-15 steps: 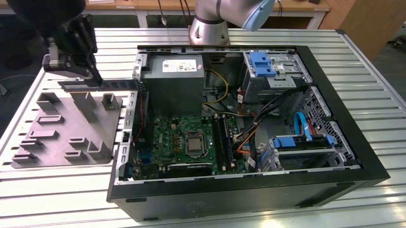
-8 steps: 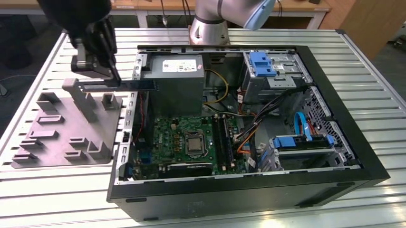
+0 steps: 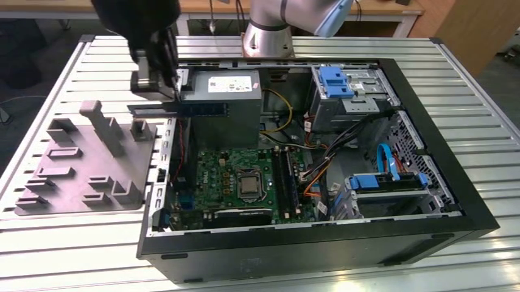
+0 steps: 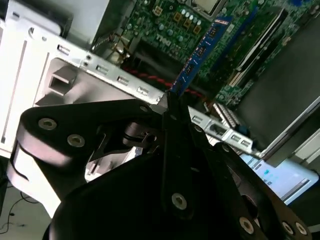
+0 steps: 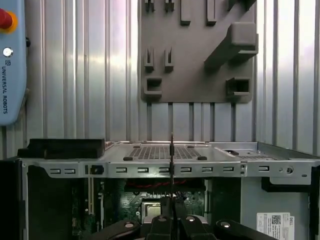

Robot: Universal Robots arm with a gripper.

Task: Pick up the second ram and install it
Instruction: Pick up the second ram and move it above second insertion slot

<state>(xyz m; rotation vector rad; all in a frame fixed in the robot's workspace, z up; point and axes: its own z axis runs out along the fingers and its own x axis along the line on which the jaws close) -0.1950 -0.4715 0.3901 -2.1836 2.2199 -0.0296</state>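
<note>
The second ram point(image 3: 203, 109) is a thin blue strip with dark chips, held level above the back left corner of the open computer case point(image 3: 455, 201), next to the grey power supply point(image 3: 221, 91). My gripper point(image 3: 160, 97) is shut on the middle of it. In the second wrist view the second ram point(image 4: 200, 52) sticks out from the closed fingers point(image 4: 167, 112) towards the green motherboard point(image 4: 165, 25). It appears edge-on as a thin dark line point(image 5: 171, 165) above my gripper point(image 5: 171, 220) in the first wrist view. The motherboard point(image 3: 215, 173) with its long dark slots point(image 3: 284, 176) lies below, inside the case.
A grey fixture plate point(image 3: 81, 164) with raised blocks lies on the slatted table at the exterior view's left. Blue drive brackets point(image 3: 333, 82) and cable bundles point(image 3: 325, 158) fill the case's other side. The arm's base point(image 3: 268, 36) stands behind the case. A pendant point(image 5: 10, 60) rests on the table.
</note>
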